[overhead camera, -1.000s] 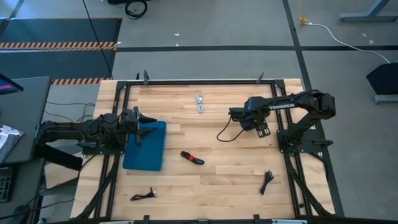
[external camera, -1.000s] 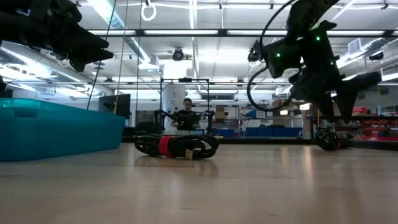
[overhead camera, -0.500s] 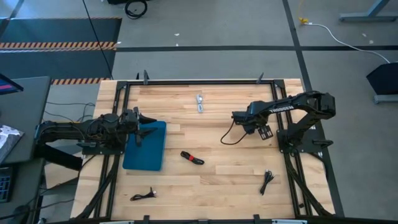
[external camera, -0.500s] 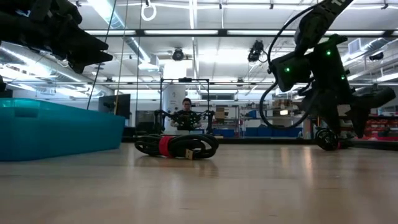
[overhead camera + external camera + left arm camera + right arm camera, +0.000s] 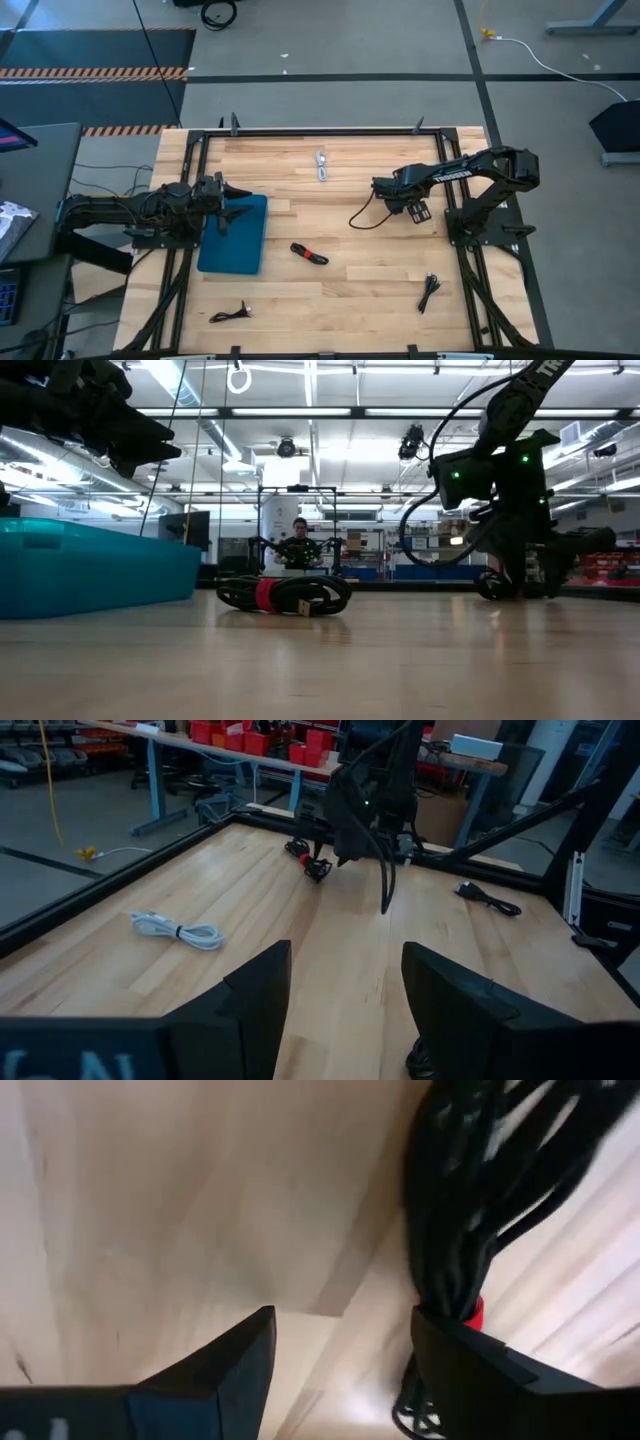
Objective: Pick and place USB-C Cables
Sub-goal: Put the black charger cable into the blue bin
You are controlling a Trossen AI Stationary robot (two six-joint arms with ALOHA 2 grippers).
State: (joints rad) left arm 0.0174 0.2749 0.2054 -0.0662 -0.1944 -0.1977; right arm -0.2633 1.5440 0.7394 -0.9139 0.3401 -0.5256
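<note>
The right gripper [image 5: 416,211] is held low over the right side of the table [image 5: 340,290]. Its fingers [image 5: 470,1360] are spread apart, and a black cable bundle with a red tie [image 5: 470,1210] lies on the wood just beside one of them. No cable is gripped.

The left gripper [image 5: 228,208] is held open above the blue tray [image 5: 240,250] at the left edge.

Other cables are seen: a white one [image 5: 322,165] near the far edge, a black-and-red one [image 5: 309,254] in the middle, and black ones near the front left corner [image 5: 232,314] and front right corner [image 5: 430,291].
</note>
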